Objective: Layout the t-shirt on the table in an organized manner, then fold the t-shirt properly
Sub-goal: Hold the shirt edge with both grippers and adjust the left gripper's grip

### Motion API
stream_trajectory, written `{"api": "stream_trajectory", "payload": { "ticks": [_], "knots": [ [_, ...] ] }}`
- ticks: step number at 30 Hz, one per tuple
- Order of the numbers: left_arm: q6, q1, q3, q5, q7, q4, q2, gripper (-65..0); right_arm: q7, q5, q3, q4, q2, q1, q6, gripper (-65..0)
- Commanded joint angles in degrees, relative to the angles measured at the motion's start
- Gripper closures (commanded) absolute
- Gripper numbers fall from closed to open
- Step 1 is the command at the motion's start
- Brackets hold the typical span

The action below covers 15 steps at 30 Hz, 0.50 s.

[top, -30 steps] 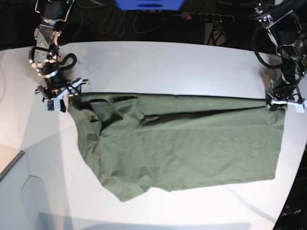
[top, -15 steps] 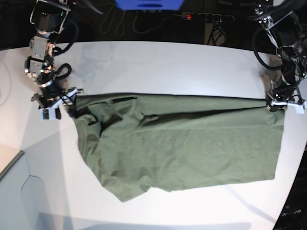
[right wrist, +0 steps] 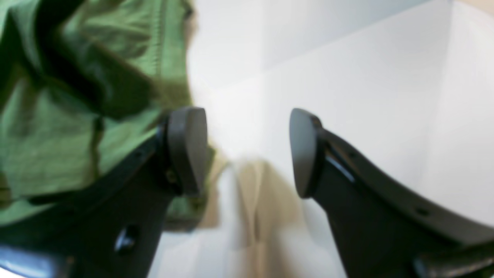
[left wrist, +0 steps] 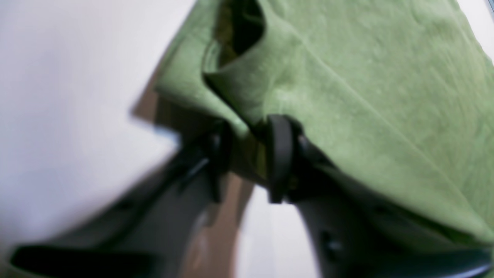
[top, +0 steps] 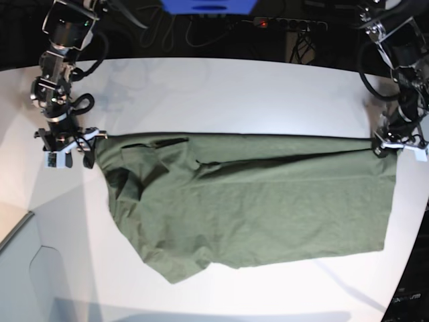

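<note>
Standing released at the t-shirt's (top: 255,198) left corner, the right gripper (right wrist: 247,152) grasps nothing. The t-shirt lies folded lengthwise across the table (top: 221,94). At its right corner, the left gripper (left wrist: 249,158) straddles the fabric edge, jaws parted.

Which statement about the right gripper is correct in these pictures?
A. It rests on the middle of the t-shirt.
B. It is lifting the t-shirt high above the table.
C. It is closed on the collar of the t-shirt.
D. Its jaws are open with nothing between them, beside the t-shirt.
D: in the right wrist view the right gripper has its jaws apart over the bare table, with the t-shirt beside one finger.
</note>
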<state>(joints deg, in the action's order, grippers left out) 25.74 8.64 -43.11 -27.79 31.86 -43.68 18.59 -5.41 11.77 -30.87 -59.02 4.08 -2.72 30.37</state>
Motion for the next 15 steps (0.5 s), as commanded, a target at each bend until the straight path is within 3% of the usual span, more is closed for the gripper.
{"api": "stream_trajectory", "payload": {
  "ticks": [1,3,6,9,15],
  "knots": [
    [-0.8,1.0,-0.2,1.2,2.4,-0.9,0.8,-28.4,-1.5,-0.6,0.0,-0.9,0.5,-0.3,-0.3,-34.0],
    [-0.3,0.8,-2.5,1.2,3.9,-3.7,0.5,-36.2,-1.5,-0.6,0.0,-0.9,0.5,-0.2,-0.3,-34.0],
    [-0.3,-0.7,-6.8,1.2,6.1,-9.2,-0.3,-41.0,-1.5,-0.6,0.0,-1.0,0.5,-0.2,-0.3,-34.0],
    [-0.3,-1.2,-10.5,1.6,7.9,-15.3,-2.4,-41.8,-1.5,-0.6,0.0,-1.0,0.5,-0.2,-0.3,-34.0],
    [-0.8,-2.6,-12.3,1.7,7.8,-16.8,-2.2,-41.8,-1.5,-0.6,-0.1,-1.0,0.4,0.0,-0.3,-34.0]
  ]
}}
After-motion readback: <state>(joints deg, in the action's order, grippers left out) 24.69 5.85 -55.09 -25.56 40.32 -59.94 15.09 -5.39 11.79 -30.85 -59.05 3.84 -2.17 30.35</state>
